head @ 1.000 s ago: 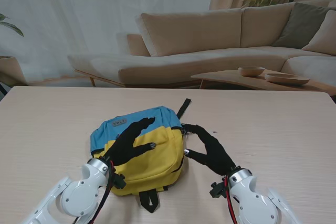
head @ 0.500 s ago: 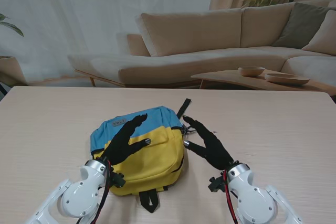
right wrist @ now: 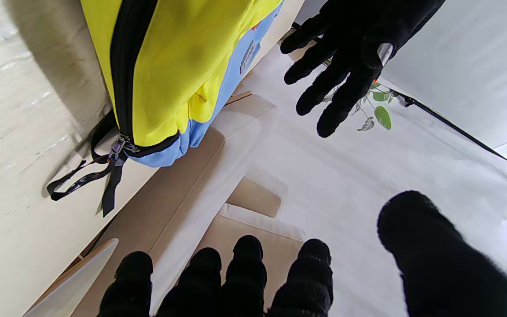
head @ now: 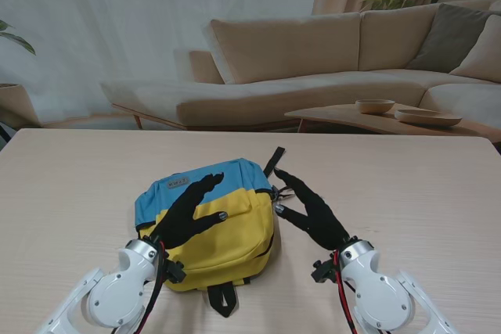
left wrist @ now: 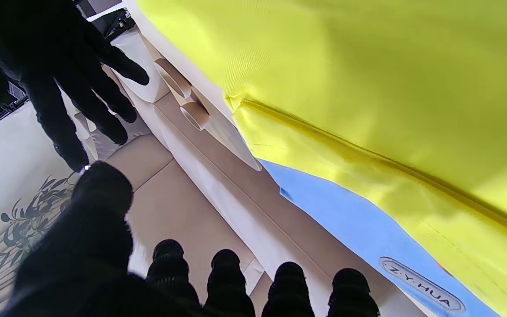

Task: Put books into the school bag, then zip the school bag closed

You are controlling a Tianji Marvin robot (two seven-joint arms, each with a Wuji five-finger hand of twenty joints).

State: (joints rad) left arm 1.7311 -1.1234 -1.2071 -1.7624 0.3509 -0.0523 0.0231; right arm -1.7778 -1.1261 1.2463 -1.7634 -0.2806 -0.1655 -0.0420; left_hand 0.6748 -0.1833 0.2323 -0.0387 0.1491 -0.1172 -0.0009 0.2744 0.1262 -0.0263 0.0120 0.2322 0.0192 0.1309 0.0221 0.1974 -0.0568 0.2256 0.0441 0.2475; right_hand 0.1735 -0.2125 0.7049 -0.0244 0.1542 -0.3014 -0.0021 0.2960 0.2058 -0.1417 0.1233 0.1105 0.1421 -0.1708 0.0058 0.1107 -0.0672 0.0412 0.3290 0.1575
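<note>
Pale wooden surface [head: 78, 177] carries a soft, floppy school bag [head: 235, 232] — zipper pull [right wrist: 119, 145] is the grip; both hands spread, empty.

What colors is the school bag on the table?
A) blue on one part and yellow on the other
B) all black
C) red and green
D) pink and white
A. The school bag is blue at the end farther from me and yellow at the nearer end; the right wrist view shows the same two colors.
</note>
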